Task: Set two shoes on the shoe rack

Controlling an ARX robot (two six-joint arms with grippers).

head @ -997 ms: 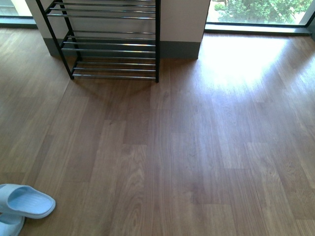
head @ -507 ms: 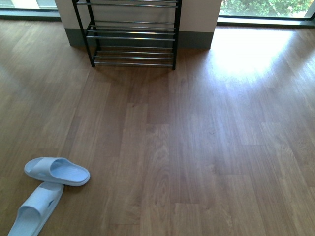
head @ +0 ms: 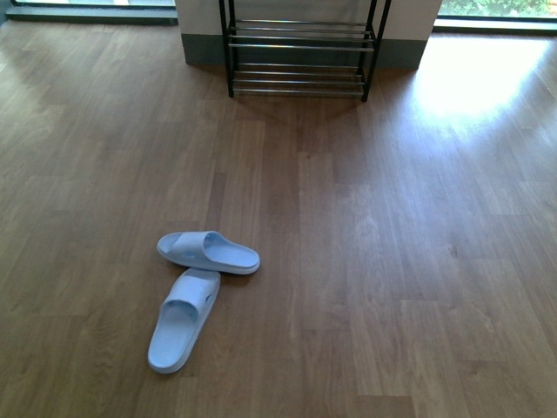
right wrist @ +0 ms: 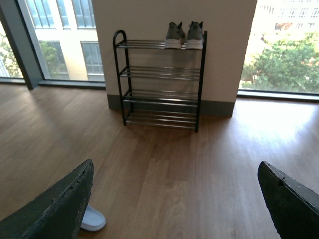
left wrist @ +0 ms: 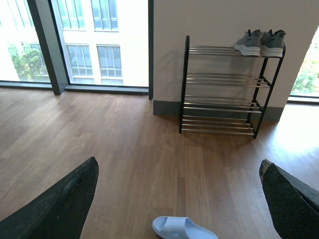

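Two pale blue slide sandals lie on the wood floor in the front view, one sideways (head: pixel 209 252) and the other (head: pixel 183 319) just nearer, almost touching it. The shoe rack (head: pixel 300 52) stands against the far wall. In both wrist views a pair of grey sneakers (left wrist: pixel 260 42) (right wrist: pixel 184 35) sits on the rack's top tier. My left gripper (left wrist: pixel 179 172) is open and empty, high above one sandal (left wrist: pixel 182 229). My right gripper (right wrist: pixel 175 172) is open too, with a sandal's end (right wrist: pixel 92 218) beside its left finger.
Wood floor (head: pixel 392 244) stretches between the sandals and the rack. A white wall pillar with grey skirting (right wrist: pixel 219 107) backs the rack. Floor-to-ceiling windows (left wrist: pixel 99 45) flank it on both sides.
The front view has swung left and pulled back: the sandals have come from the lower left corner towards the middle, and the rack has shifted right and further away.
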